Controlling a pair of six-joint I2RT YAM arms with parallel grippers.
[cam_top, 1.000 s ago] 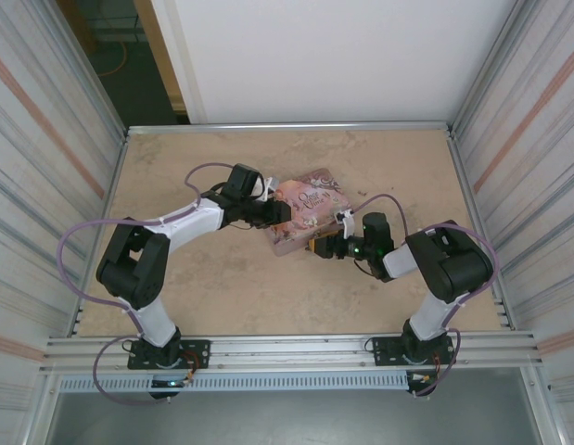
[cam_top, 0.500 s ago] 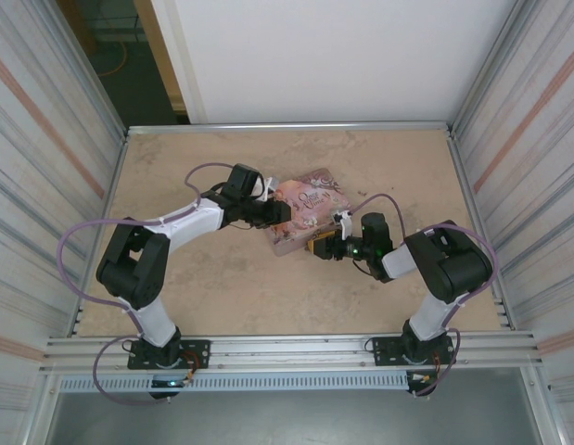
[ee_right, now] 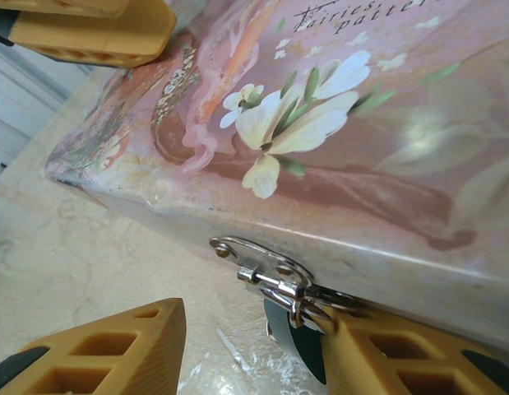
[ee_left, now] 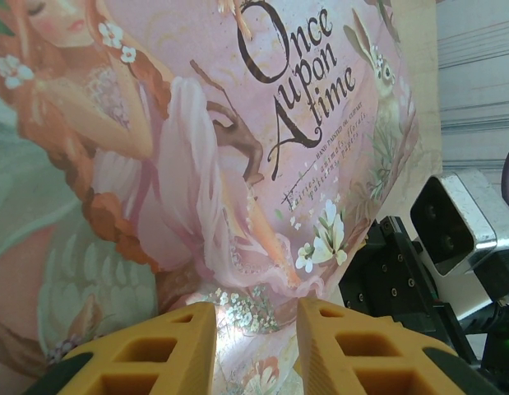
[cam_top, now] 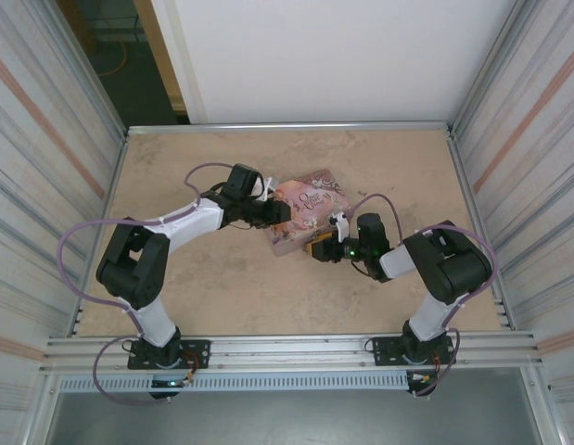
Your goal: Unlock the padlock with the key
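A pink illustrated tin (cam_top: 310, 206) lies mid-table. From its silver hasp (ee_right: 262, 262) on the front wall hangs the small teal padlock (ee_right: 297, 350), its thin shackle (ee_right: 313, 303) through the loop. My right gripper (ee_right: 254, 329) is open at that wall (cam_top: 316, 248). Its right finger (ee_right: 402, 354) touches the padlock and shackle, while its left finger (ee_right: 106, 350) stands clear over the table. My left gripper (ee_left: 256, 317) is partly open on top of the tin's lid, which shows in the gap between its fingers. The key is out of view.
The beige table (cam_top: 222, 287) is fenced by corrugated metal walls on the left (cam_top: 45, 185) and right (cam_top: 537, 167), with a rail along the near edge (cam_top: 287, 352). Purple cables loop off both arms. The right arm's wrist (ee_left: 451, 226) is close beside the tin.
My right gripper has edged left toward the tin's front wall and its jaws have narrowed around the padlock. The left arm and the tin have stayed still.
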